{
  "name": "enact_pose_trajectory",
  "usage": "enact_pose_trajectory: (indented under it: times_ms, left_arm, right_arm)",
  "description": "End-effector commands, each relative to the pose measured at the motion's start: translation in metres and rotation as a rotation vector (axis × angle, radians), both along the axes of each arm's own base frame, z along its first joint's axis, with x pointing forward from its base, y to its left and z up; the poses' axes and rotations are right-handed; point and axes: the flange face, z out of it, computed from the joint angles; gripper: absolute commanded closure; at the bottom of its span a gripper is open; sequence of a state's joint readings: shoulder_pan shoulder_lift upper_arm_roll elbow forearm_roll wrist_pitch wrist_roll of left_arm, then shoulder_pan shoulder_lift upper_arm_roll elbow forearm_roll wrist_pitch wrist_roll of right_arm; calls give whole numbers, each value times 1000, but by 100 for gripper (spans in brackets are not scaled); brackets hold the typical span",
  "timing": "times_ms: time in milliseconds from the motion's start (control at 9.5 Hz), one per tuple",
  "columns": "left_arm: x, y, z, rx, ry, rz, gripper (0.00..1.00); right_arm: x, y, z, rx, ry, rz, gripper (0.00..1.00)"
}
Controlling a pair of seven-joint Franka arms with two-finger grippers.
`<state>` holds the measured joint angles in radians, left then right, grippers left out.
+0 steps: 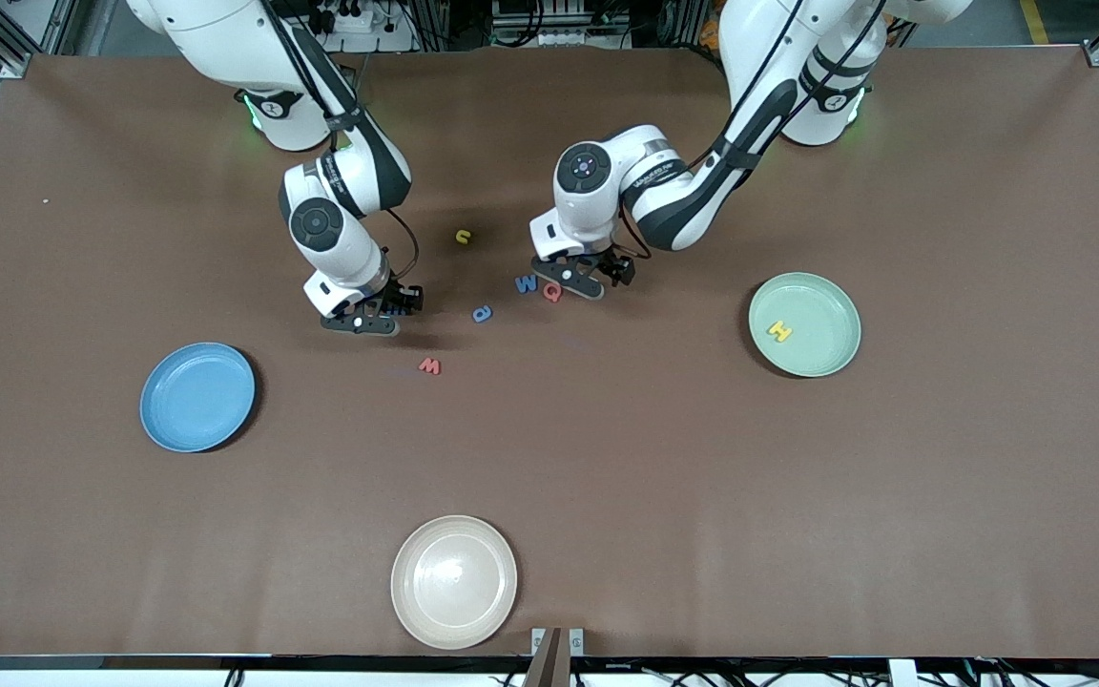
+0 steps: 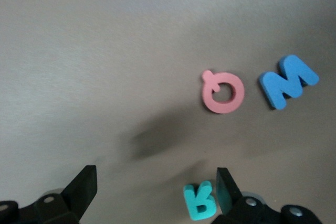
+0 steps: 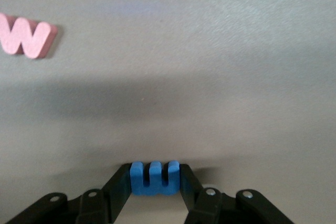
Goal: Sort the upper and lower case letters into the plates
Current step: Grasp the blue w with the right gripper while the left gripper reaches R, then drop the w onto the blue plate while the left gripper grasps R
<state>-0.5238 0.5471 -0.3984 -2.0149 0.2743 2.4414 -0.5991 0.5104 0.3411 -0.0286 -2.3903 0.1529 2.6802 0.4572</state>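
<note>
Low over the table, my right gripper [image 1: 395, 310] [image 3: 155, 174] is closing on a blue letter [image 3: 155, 178] that still rests on the table, a finger on each side. A red w [image 3: 26, 35] [image 1: 429, 365] lies nearer the front camera. My left gripper [image 1: 607, 272] [image 2: 156, 182] hangs open just above the table, with a teal letter [image 2: 200, 201] beside one finger. A red Q [image 2: 223, 92] [image 1: 552, 291] and a blue W [image 2: 287, 81] [image 1: 526, 283] lie close by. The blue plate [image 1: 197, 396] is empty. The mint plate [image 1: 826, 315] holds a yellow H [image 1: 779, 331].
A yellow letter [image 1: 463, 236] lies between the arms, toward their bases. Another blue letter [image 1: 482, 313] sits between the two grippers. A cream-white plate [image 1: 454, 582] stands near the table edge closest to the front camera.
</note>
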Motion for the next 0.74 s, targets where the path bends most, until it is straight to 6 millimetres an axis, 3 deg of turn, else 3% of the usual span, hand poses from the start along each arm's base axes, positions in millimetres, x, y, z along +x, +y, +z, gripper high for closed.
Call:
enact_pose_trajectory:
  times_ms: [0, 211, 632]
  left_arm:
    - [-15, 0, -16, -13, 5, 86, 0]
    - [-24, -2, -19, -7, 14, 101, 0]
    - [-39, -9, -23, 11, 17, 181, 0]
  right_arm:
    - [12, -20, 7, 10, -18, -28, 100]
    - [27, -39, 24, 26, -49, -46, 100]
    - [77, -128, 62, 47, -138, -32, 100]
